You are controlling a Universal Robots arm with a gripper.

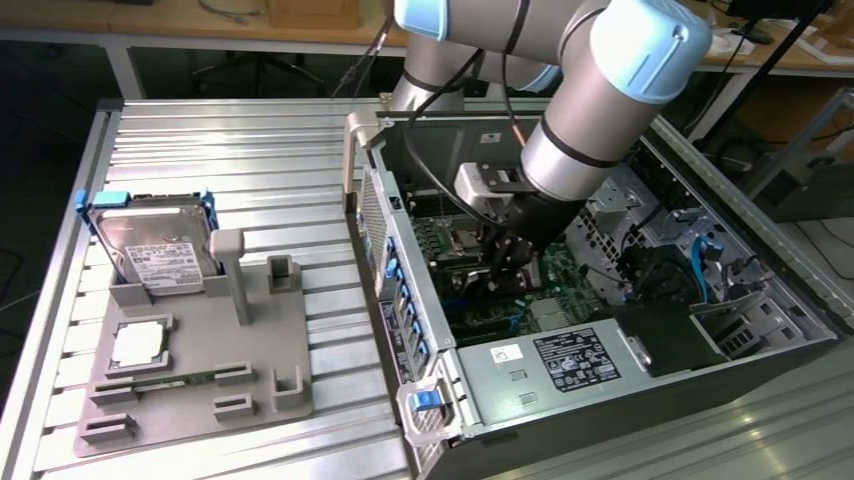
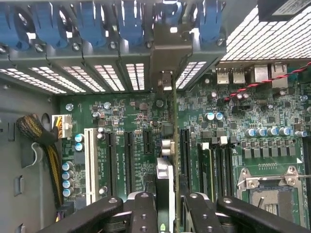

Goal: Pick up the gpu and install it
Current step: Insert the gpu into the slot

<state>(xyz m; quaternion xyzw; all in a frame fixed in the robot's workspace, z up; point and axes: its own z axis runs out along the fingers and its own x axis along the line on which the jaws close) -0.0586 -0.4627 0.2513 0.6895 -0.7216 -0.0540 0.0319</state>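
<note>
Gpu (image 2: 174, 145) stands edge-on between the end effector's (image 2: 167, 213) black fingers (image 2: 143, 211), which are clamped on it inside the open computer case (image 1: 747, 350). Its metal bracket (image 2: 165, 63) meets the case's rear slot row, and its lower edge seems to sit over a motherboard (image 2: 243, 121) slot.

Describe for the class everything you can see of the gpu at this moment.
The gpu appears edge-on in the wrist view: a thin green circuit board standing upright over the motherboard, a silver block on one face. Its metal end bracket reaches the case's rear slot openings. The gripper clamps it between black fingers inside the open computer case.
</note>
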